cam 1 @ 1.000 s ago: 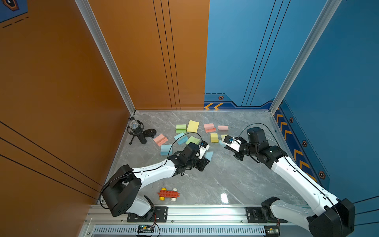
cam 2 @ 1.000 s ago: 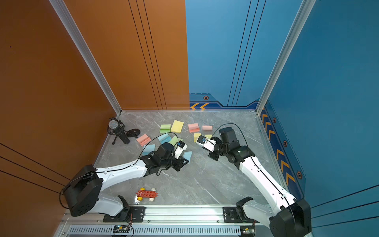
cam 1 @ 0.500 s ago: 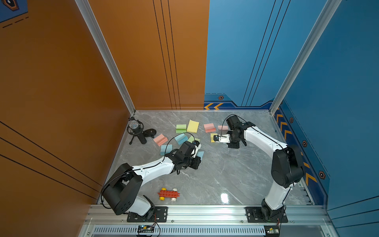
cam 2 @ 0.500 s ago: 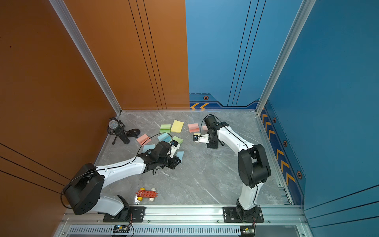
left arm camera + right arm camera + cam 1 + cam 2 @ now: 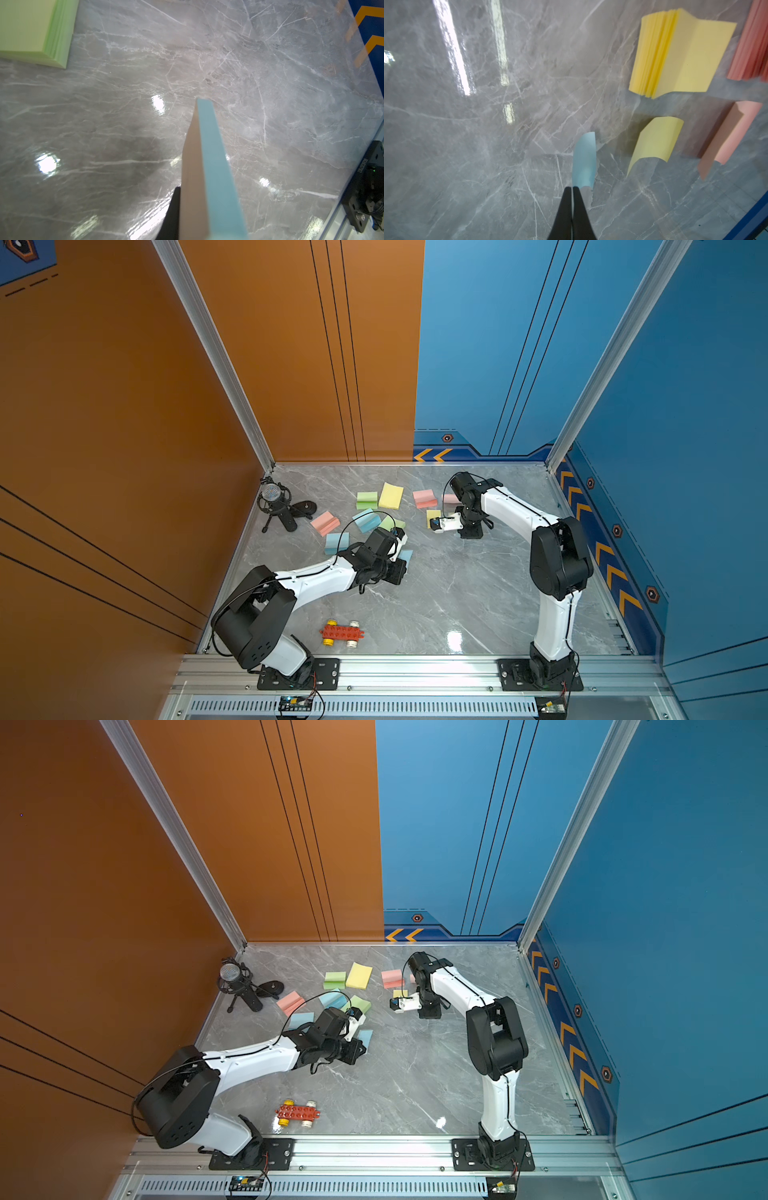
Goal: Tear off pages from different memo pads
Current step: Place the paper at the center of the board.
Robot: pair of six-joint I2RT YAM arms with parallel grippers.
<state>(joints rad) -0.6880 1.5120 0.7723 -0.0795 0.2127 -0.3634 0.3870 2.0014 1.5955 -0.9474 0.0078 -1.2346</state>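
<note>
Marble tabletop (image 5: 467, 145) — blue page (image 5: 584, 160) in right hand (image 5: 572, 190)

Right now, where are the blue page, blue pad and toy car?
blue page (image 5: 584, 160), right wrist view, sheet's middle.
blue pad (image 5: 216, 166), left wrist view, blue edge.
toy car (image 5: 341, 632), in a top view, red body.

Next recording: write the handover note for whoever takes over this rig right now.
Left gripper: shut on the blue pad, which looks lifted off the table.
Right gripper: shut on a blue page, free of the pad.
Things: a loose yellow page lies beside the yellow pad and the pink pads. A green pad lies near the left arm.
Done: a blue page and a yellow page are off.
Left: set the blue page and blue pad down. No loose green or pink page shows, so those pads likely come next.
</note>
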